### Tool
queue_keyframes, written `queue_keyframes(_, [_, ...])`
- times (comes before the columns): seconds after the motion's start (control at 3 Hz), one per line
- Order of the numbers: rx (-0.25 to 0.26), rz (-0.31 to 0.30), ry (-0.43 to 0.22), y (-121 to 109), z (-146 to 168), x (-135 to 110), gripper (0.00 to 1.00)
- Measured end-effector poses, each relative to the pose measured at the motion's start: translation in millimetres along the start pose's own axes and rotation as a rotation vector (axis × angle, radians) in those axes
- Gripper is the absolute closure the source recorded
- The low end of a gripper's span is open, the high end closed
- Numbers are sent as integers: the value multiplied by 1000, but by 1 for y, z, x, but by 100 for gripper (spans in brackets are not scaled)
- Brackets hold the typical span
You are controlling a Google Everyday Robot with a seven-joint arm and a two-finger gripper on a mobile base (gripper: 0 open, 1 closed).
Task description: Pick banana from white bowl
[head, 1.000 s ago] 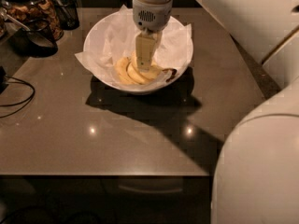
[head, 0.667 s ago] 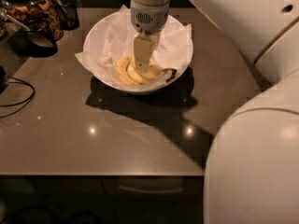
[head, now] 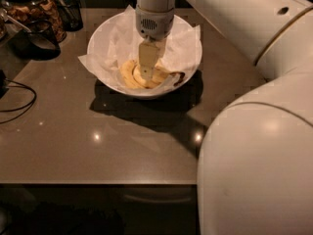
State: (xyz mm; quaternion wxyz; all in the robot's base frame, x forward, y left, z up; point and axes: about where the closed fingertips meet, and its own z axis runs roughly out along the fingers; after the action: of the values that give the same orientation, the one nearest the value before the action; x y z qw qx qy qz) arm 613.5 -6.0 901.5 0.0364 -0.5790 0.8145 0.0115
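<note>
The banana (head: 131, 75) is yellow and curved and lies in the bottom of the white bowl (head: 100, 43), which is lined with crinkled white paper (head: 116, 37) and stands at the back middle of the brown table. My gripper (head: 146, 74) reaches straight down from the white wrist (head: 154, 18) into the bowl. Its tip is right on the banana's middle and hides part of it. A dark stem end of the banana (head: 179, 77) shows at the right inside the bowl.
A glass jar of snacks (head: 36, 6) and a dark cup (head: 33, 39) stand at the back left. A black cable (head: 17, 99) lies at the left edge. My large white arm body (head: 254, 165) fills the right foreground. The table's front edge (head: 98, 182) runs across below.
The gripper has shifted slightly left and down onto the banana. The white arm body in the foreground has swung further left into the view.
</note>
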Motion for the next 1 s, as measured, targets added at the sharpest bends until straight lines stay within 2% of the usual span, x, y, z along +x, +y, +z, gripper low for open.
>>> queue_keyframes(0.33, [-20, 7, 7, -1, 8, -1, 38])
queue_keyframes(1.0, [-51, 22, 25, -6, 23, 1, 37])
